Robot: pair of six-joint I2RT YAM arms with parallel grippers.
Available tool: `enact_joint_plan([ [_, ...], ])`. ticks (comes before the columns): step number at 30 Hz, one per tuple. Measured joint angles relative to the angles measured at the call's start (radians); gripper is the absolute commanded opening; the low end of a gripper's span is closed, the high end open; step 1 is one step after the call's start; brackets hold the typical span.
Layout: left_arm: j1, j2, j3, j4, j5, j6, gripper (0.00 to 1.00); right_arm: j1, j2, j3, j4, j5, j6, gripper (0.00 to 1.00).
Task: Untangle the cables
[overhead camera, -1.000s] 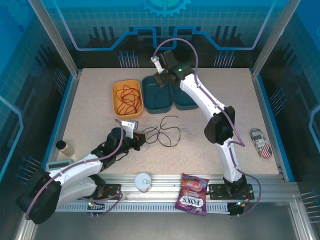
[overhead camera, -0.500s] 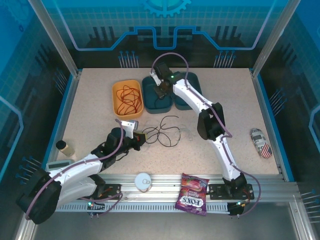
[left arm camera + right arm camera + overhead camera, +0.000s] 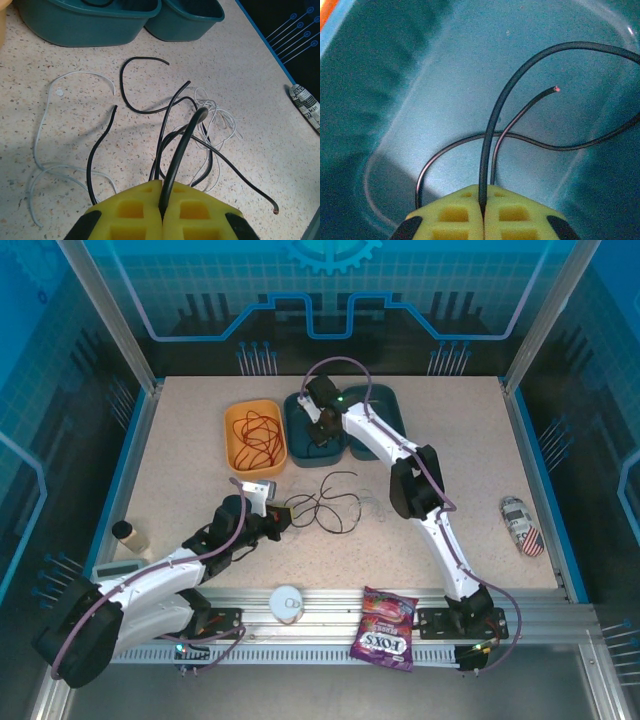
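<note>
purple foil lettered "fox's" marks a sweet bag (image 3: 385, 630) laid over the metal rail (image 3: 330, 605) at the bottom centre of the overhead view. higher, left of centre, the left gripper (image 3: 280, 520) is seen pinched tight on a black cable (image 3: 181, 145), its yellow pads (image 3: 130, 210) pressed together. the cables (image 3: 325, 505) are spread in loose black and white loops at mid-frame, well apart from the table (image 3: 470, 430) edges. bare speckled surface is seen to their right, up to a printed can (image 3: 520, 525) by the blue right border, its lettering too small to be read. red cables (image 3: 257, 435) are coiled in an orange tray (image 3: 233, 458) at upper left of centre. beside it, inside a teal bin (image 3: 300, 458), the right gripper (image 3: 482, 192) is clamped on a second black cable (image 3: 492, 125).
</note>
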Motion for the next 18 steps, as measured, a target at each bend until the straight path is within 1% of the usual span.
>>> enact_joint_plan([
  [1,0.000,0.000,0.000,0.000,0.000,0.000,0.00,0.000,0.000,0.001,-0.003,-0.004,0.005,0.32],
  [2,0.000,0.000,0.000,0.000,0.000,0.000,0.00,0.000,0.000,0.003,-0.005,-0.006,0.003,0.38],
  [3,0.000,0.000,0.000,0.001,0.000,0.000,0.01,0.000,0.000,0.005,-0.008,-0.008,0.003,0.41],
  [8,0.000,0.000,0.000,0.008,0.000,0.000,0.01,0.000,-0.005,0.006,-0.025,-0.010,0.018,0.48],
  [11,0.000,0.000,0.003,0.006,0.000,0.000,0.02,0.001,-0.035,-0.002,-0.050,0.001,0.039,0.53],
  [13,0.000,0.000,0.011,0.004,0.000,0.000,0.02,0.002,-0.085,-0.035,-0.054,0.004,0.053,0.54],
  [18,0.000,0.000,0.045,-0.006,0.000,-0.002,0.02,0.009,-0.308,-0.198,-0.038,0.008,0.098,0.58],
])
